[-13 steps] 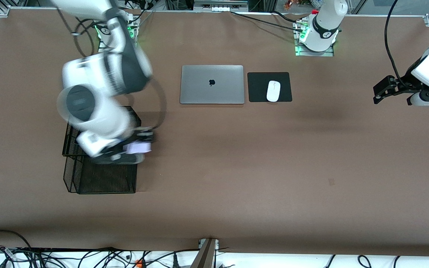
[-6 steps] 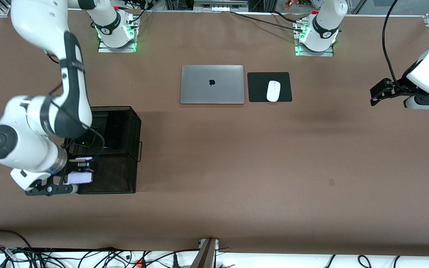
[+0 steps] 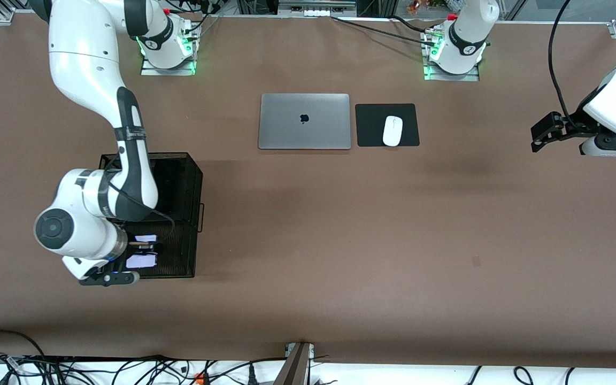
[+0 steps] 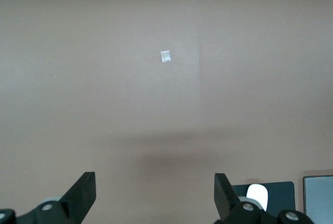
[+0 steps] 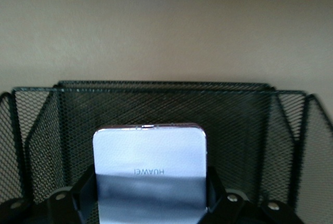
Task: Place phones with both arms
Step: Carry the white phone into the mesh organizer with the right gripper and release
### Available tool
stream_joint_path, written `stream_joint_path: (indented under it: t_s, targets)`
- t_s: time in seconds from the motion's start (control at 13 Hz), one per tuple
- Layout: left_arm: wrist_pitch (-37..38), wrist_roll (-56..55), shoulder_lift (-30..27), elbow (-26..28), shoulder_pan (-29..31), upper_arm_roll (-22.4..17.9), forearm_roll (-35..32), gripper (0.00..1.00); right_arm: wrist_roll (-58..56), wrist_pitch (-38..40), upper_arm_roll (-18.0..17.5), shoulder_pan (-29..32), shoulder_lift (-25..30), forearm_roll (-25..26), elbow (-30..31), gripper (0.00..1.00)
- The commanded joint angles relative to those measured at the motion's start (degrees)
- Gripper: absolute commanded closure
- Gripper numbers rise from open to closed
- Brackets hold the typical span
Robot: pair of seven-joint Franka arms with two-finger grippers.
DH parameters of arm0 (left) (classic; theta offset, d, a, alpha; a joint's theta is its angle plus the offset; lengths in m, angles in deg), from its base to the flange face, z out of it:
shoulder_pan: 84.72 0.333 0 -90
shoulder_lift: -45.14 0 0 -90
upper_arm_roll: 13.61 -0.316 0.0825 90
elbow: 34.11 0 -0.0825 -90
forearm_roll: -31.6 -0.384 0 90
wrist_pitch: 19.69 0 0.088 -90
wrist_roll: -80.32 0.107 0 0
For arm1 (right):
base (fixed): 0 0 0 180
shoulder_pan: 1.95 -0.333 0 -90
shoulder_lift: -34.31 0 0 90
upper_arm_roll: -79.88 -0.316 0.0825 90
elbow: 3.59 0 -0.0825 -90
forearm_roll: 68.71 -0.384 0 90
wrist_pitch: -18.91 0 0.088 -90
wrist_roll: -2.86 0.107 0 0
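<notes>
Right gripper [image 3: 136, 260] pinching small squarish white-lavender phone [image 3: 141, 260] over black wire-mesh basket [image 3: 179, 251]. Left gripper [image 4: 155, 193] waiting, fingers spread, over brown table [image 3: 340, 240].

Brown matte tabletop [image 3: 340, 240] throughout, spread wide under the left pincer [image 3: 536, 138] and the right pincer [image 3: 141, 250] alike. Out past the left pincer's fingers, a small pale square mark [image 4: 165, 56] on that bare surface. Between the two pincers, soft broad bands of shadow under even overhead light. Green lamp glow [image 3: 426, 69] at the table's edge farthest from the front camera. Silver metal frame corners [image 3: 6, 16] there too. Along the nearest edge, a tangle of black cables [image 3: 126, 369] on a white floor.
</notes>
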Motion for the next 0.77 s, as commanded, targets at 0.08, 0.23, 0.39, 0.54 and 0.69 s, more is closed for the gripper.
stream_joint_path:
  t_s: [0.08, 0.23, 0.39, 0.54, 0.69]
  targets:
    - [0.8, 1.0, 0.7, -1.63, -0.06, -0.02, 0.7, 0.0, -0.27, -0.56, -0.37, 0.34, 0.96, -1.94, 1.68, 0.0]
    - [0.8, 1.0, 0.7, -1.63, -0.06, -0.02, 0.7, 0.0, -0.97, -0.56, -0.2, 0.69, 1.22, -3.17, 0.9, 0.0]
    - [0.89, 1.0, 0.7, -1.63, -0.06, -0.02, 0.7, 0.0, -0.89, 0.32, 0.24, 0.87, 2.45, -3.17, -0.85, 0.0]
    - [0.8, 0.91, 0.7, -1.72, -0.14, -0.02, 0.7, 0.0, -0.8, 3.47, 0.5, 1.04, 5.42, -3.17, -1.22, 0.0]
    - [0.89, 1.0, 0.7, -1.63, -0.06, -0.02, 0.7, 0.0, -0.71, 8.56, 1.2, 0.78, 10.43, -2.56, -1.13, 0.0]
